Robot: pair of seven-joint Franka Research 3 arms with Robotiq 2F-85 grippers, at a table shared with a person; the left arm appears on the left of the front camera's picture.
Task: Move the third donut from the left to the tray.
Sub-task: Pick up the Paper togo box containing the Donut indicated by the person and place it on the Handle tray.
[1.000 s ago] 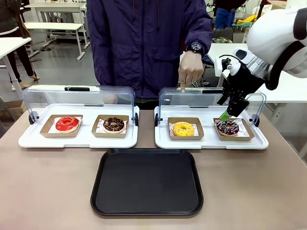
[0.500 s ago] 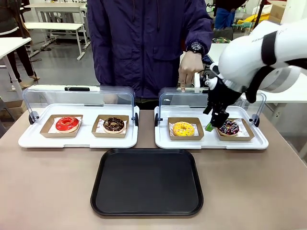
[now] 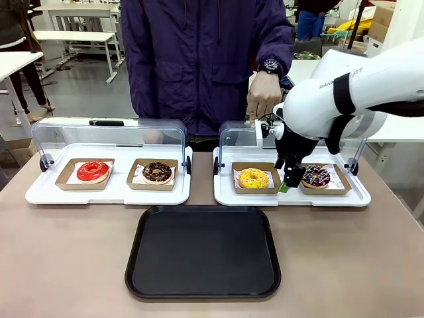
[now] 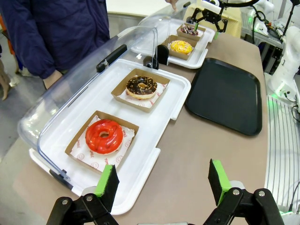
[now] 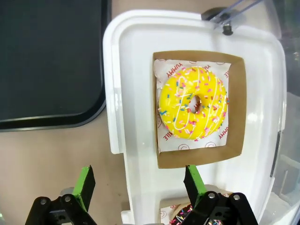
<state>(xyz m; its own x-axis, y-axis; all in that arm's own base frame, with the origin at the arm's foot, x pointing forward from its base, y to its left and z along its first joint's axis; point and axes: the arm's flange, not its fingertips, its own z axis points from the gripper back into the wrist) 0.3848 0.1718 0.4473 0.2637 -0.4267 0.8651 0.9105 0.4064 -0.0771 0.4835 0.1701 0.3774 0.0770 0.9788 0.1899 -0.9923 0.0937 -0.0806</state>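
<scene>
1. Right gripper (image 3: 285, 185): in the front view its own wrist hides most of the fingers. One green tip shows low between the two holders on the right-hand white display tray (image 3: 291, 197). The right wrist view shows the jaws apart and empty.
2. Dark sprinkled donut (image 5: 187, 216): cut off by the bottom edge of the right wrist view.
3. Third donut from the left (image 5: 193, 103): sits in its square brown holder (image 5: 236, 108) in the left half of that display tray, just beyond the tray (image 3: 202, 252). It lies flat with its icing and hole facing up. Being round, it has no long axis. The holder's edges run parallel to the display tray's rim.
4. Left gripper (image 4: 162, 183): pads wide apart and empty, above the table's left end.
5. Person's hand (image 3: 263, 96): a fingertip rests on the raised clear lid.
</scene>
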